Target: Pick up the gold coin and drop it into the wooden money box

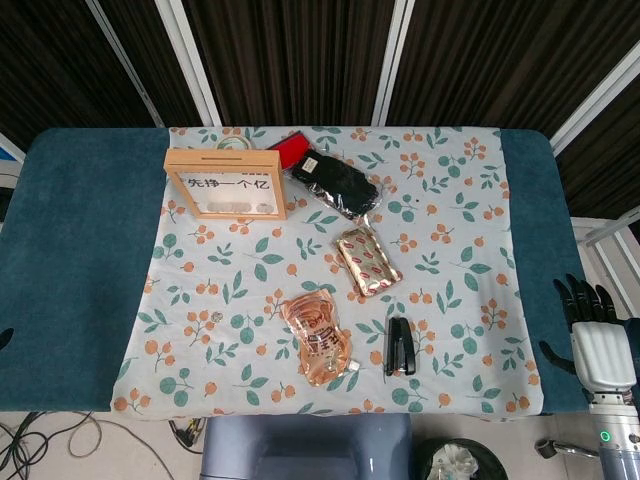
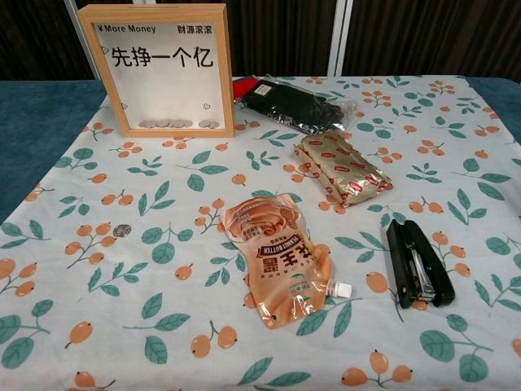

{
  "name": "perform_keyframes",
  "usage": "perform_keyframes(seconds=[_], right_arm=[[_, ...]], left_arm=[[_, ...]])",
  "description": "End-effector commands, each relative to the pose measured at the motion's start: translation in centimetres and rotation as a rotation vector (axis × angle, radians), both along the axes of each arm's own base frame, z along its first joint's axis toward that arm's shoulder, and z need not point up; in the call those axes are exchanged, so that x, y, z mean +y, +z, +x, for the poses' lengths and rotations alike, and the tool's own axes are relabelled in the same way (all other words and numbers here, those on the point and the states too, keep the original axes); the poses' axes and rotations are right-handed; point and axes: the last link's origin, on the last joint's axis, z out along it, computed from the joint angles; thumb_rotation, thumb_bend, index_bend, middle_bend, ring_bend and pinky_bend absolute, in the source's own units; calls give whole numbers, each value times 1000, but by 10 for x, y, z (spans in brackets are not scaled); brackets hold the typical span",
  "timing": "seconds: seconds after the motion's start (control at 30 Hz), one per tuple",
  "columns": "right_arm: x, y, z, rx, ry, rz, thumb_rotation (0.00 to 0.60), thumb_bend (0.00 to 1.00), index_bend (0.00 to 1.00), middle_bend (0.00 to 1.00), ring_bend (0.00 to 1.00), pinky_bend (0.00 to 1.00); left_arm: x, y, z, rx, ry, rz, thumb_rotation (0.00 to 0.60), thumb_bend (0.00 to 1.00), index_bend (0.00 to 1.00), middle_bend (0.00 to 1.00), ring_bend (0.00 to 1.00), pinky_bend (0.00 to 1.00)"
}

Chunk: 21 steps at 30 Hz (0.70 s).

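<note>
The coin is hard to spot in the head view: the tiny coin (image 1: 216,316) lies flat on the flowery cloth (image 1: 450,200) at the near left, well apart from the wooden money box (image 1: 225,183) at the far left, while the right hand (image 1: 592,325) waits off the right edge, holding nothing, fingers a little apart and pointing away; only a fingertip of the left hand shows, at the left edge. In the chest view no hand shows, and the coin (image 2: 122,230) sits so flat that fingers could slide off it, or miss the box's (image 2: 158,69) thin top slot
</note>
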Motion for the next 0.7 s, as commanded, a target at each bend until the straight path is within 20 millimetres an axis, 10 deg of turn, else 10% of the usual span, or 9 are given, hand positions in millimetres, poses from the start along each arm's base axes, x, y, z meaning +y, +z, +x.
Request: perform_keyframes(seconds=[0.03, 0.7], right_arm=[[1, 0, 1, -1, 3, 1, 600, 302, 0, 0, 0, 0], [3, 7, 3, -5, -5, -25, 600, 301, 0, 0, 0, 0]], left_arm=[[0, 0, 0, -5, -5, -1, 600, 135, 147, 0, 0, 0], [2, -8, 6, -35, -32, -82, 600, 88, 170, 0, 0, 0]])
